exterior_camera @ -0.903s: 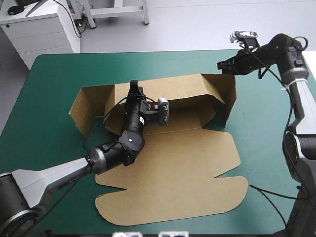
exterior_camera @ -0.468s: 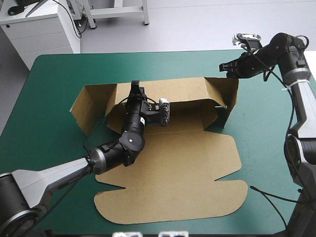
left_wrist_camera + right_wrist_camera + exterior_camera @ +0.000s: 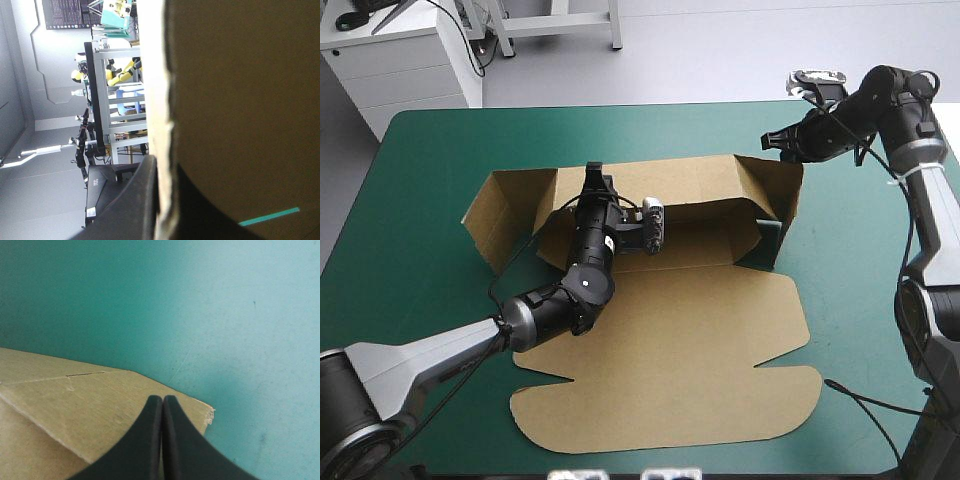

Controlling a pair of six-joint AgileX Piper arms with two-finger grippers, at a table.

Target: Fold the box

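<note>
Two arms are on the brown cardboard box [image 3: 660,350] here. It's a cut sheet sitting roughly mid-bench on the teal-green cover [image 3: 420,160], partly stood up.

Starting at the left, the left end flap [image 3: 500,215] is raised and splays out toward the bench's left edge. Next comes the long back wall [image 3: 700,185], standing along the far side of the box. The left arm comes in from the near left corner of the bench, crossing over the sheet. The left gripper [image 3: 594,180] is clamped on the top edge of that wall, left of its middle. In the left wrist view the raw board edge runs straight up between the fingers [image 3: 127,200], with one black fin tight against one face of the board.

In front of the wall the floor panel lies flat. The big lid [image 3: 670,400] with its rounded corners is spread flat toward the near edge of the bench.

Over on the right, the right end flap [image 3: 782,200] stands about upright at the end of the back wall. The right gripper [image 3: 770,140] hangs at that flap's top far corner, with its fingers [image 3: 150,440] pressed together into a single point. From the right wrist view the tip sits over the board right by the corner, with teal-green cover beyond it. Can't tell if it's actually touching the board.
</note>
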